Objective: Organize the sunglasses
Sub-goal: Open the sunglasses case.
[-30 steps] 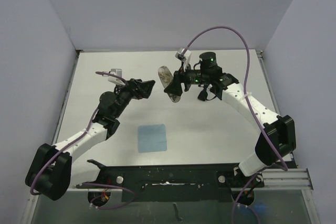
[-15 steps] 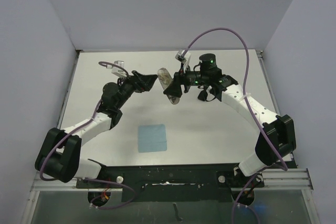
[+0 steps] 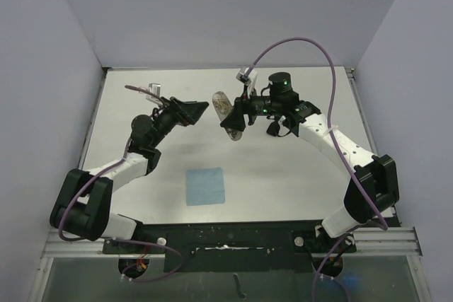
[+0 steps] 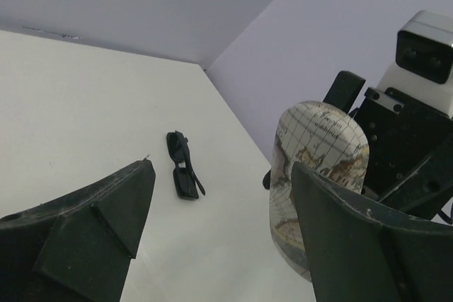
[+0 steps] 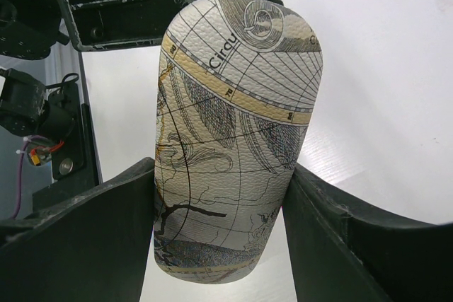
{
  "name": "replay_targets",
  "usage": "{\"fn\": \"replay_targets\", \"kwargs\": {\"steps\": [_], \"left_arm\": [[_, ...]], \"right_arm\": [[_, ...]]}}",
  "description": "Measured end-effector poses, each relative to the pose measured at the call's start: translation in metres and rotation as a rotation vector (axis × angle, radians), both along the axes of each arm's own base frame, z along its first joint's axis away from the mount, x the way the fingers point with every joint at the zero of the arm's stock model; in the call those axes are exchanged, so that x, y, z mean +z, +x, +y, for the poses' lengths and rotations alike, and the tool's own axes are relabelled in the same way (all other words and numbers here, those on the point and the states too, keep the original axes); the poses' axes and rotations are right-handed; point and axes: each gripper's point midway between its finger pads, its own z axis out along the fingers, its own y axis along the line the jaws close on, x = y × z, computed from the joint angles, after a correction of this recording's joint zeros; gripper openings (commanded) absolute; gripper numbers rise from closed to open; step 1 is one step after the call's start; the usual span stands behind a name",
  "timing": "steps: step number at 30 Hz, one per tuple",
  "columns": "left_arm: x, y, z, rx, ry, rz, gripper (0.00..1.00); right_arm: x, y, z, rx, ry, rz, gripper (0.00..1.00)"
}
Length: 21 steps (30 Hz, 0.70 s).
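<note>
R gripper (image 5: 219,175) pinches the map-print case (image 5: 233,125) by its long sides; it looks lifted off the table (image 4: 71,90). L gripper (image 4: 223,175) is spread wide, empty, just beside the case. Sunglasses (image 4: 182,167) lie flat on the table, 9 o'clock of the case in L wrist view. Prob. light, thin, slick, lenses scratch-prone: take at bridge, not temples. Open room at 9 and 6 o'clock; wall corner (image 4: 205,67) at 12.

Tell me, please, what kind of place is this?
Most likely a robotics lab test cell. A white table is boxed in by plain pale walls, two robot arms are bolted at its near edge, and only a few props are there: sunglasses, a map-print case, a blue cloth.
</note>
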Motion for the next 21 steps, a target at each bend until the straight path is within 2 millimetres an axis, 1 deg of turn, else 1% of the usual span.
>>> {"fn": "replay_targets", "kwargs": {"steps": [3, 5, 7, 11, 13, 14, 16, 19, 21], "left_arm": [[-0.009, -0.009, 0.007, -0.023, -0.022, 0.001, 0.75], [-0.010, -0.016, 0.008, -0.048, -0.039, -0.009, 0.76], [-0.009, -0.026, 0.008, -0.084, -0.053, -0.033, 0.77], [0.002, -0.043, 0.000, -0.194, -0.077, -0.120, 0.78], [0.002, -0.049, -0.003, -0.244, -0.090, -0.138, 0.78], [0.000, -0.051, -0.005, -0.272, -0.099, -0.135, 0.77], [-0.011, -0.052, -0.009, -0.316, -0.116, -0.092, 0.74], [-0.025, -0.051, -0.013, -0.358, -0.126, -0.022, 0.74], [-0.025, -0.053, -0.013, -0.369, -0.130, -0.013, 0.74]], "right_arm": [[0.000, 0.000, 0.000, 0.000, 0.000, 0.000, 0.02], [0.000, 0.000, 0.000, 0.000, 0.000, 0.000, 0.02], [0.000, 0.000, 0.000, -0.001, 0.000, 0.000, 0.02], [0.001, -0.001, 0.000, 0.008, 0.004, 0.002, 0.02], [0.002, -0.004, 0.001, 0.027, 0.012, 0.005, 0.02], [0.003, -0.006, 0.001, 0.039, 0.019, 0.007, 0.02], [0.006, -0.009, 0.002, 0.062, 0.031, 0.007, 0.02], [0.012, -0.015, 0.005, 0.104, 0.057, 0.002, 0.02], [0.021, -0.017, 0.008, 0.136, 0.084, -0.011, 0.02]]}}
